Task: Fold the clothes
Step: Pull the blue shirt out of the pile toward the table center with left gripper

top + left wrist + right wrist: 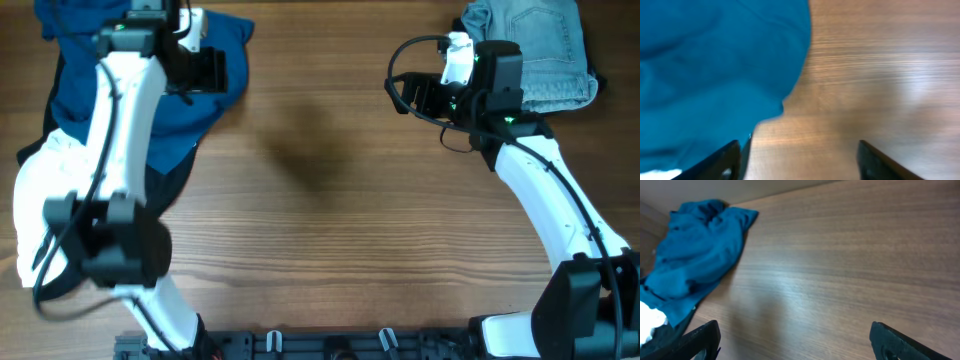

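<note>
Over on the far-left corner of the table [330,240] I have the left gripper [205,68] hovering at the right edge of the blue garment [90,110], which lies crumpled in a heap with something white [45,200] and a dark item beneath it nearer my side. Through the left wrist camera the jaws stand wide apart with nothing between them; the left fingertip [722,160] sits over the cloth's edge and the other over bare wood, so the hem [785,95] runs between them. My right gripper [425,95] hangs near the far-right corner, just beside a folded pair of light denim jeans [540,50], and its wrist view shows its fingers spread wide and empty, looking across the open wood toward the blue heap. I read the jeans as already done and set aside, and the step in hand as fetching the next piece. Nothing is gripped yet. What I need next, I think, is to bring the left arm down onto that blue edge, close on a single layer rather than a bunch, and drag it out to the clear middle of the table where both arms can reach. The heap is loose, so I expect it may pull the white piece along.
</note>
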Available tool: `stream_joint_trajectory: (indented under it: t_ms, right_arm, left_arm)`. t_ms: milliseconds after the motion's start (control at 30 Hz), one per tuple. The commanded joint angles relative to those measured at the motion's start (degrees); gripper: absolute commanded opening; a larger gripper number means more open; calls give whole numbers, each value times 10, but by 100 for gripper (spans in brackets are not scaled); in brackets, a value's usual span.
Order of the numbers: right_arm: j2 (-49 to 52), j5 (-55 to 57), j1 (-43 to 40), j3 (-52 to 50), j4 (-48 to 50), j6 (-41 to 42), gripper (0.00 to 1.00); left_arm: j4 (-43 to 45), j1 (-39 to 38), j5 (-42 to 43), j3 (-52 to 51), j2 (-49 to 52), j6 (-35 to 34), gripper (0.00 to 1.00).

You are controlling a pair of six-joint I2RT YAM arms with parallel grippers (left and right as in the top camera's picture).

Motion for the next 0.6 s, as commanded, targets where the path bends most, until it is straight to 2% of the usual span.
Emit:
stream_joint_trajectory:
  t_ms: [0, 100, 200, 233, 300, 333, 433, 467, 500, 567]
  right_arm:
    - [4, 7, -4, 8, -12, -26, 97]
    - [4, 8, -5, 8, -18, -26, 98]
    - [4, 8, -4, 8, -18, -26, 98]
    - [5, 8, -5, 8, -18, -26, 98]
    - [5, 11, -4, 8, -17, -26, 98]
    - [5, 17, -5, 8, -17, -25, 98]
    - [5, 21, -5, 8, -17, -25, 94]
    - [4, 23, -7, 8, -14, -24, 89]
    - [-3, 22, -19, 9, -6, -13, 89]
    - [-24, 2, -53, 19, -6, 10, 89]
  left_arm:
    - [39, -2, -64, 0, 83, 35, 86]
    - [63, -2, -90, 0, 123, 81, 99]
    - [95, -2, -92, 0, 164, 95, 98]
    - [96, -2, -92, 0, 170, 94, 88]
    - [92, -6, -90, 0, 175, 89, 22]
    - [90, -13, -90, 0, 175, 79, 4]
    - [80, -40, -90, 0, 175, 76, 4]
    - [76, -57, -90, 2, 170, 61, 4]
    - [64, -82, -85, 12, 157, 31, 4]
    - [39, -115, -62, 38, 140, 21, 4]
